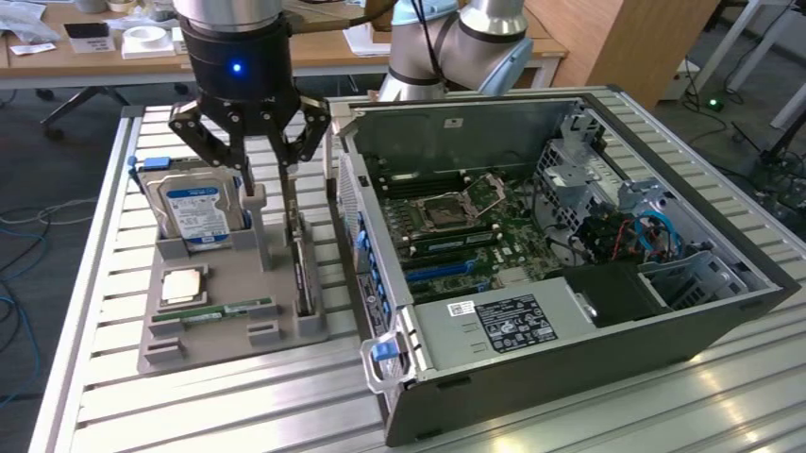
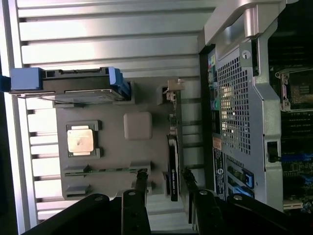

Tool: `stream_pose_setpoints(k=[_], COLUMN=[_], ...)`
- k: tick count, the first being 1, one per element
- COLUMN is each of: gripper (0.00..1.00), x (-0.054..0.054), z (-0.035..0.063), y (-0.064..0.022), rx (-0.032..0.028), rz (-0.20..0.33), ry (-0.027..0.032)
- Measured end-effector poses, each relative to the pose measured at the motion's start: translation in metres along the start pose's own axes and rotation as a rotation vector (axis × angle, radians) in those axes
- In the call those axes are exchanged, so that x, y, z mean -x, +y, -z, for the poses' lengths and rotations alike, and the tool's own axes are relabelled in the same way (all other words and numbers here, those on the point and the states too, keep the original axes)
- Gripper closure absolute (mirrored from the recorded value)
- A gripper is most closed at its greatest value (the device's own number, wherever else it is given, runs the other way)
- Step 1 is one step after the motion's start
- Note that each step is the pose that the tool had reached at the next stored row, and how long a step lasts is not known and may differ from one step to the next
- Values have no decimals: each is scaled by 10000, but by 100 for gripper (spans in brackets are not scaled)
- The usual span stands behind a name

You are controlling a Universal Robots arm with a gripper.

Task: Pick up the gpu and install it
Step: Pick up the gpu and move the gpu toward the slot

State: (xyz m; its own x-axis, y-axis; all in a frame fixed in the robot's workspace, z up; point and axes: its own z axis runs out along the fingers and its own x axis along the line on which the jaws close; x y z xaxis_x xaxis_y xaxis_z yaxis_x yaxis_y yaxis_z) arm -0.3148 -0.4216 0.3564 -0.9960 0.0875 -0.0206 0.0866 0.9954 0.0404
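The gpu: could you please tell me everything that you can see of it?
The gpu, a thin, flat, dark circuit card, stands on its long edge in a slot of the grey plastic holder tray, on the side nearest the open grey metal computer case. A silvery metal bracket closes one end. The black claw hangs open over it, one finger on either side, apparently not touching it. Only the tray's slot is seen touching it.

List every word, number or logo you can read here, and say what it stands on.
No text reads clearly.
Blue-and-white label on the hard drive: too blurred to read.
Black label on the power supply: print too small to read.
Markings on the gpu: too blurred to read.
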Motion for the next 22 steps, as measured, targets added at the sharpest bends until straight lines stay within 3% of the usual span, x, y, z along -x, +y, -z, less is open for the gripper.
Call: stream_pose_setpoints(k=[22], gripper=[58], x=[-8], z=[-400], y=[-16], rx=[0], rz=[-1], ry=[0])
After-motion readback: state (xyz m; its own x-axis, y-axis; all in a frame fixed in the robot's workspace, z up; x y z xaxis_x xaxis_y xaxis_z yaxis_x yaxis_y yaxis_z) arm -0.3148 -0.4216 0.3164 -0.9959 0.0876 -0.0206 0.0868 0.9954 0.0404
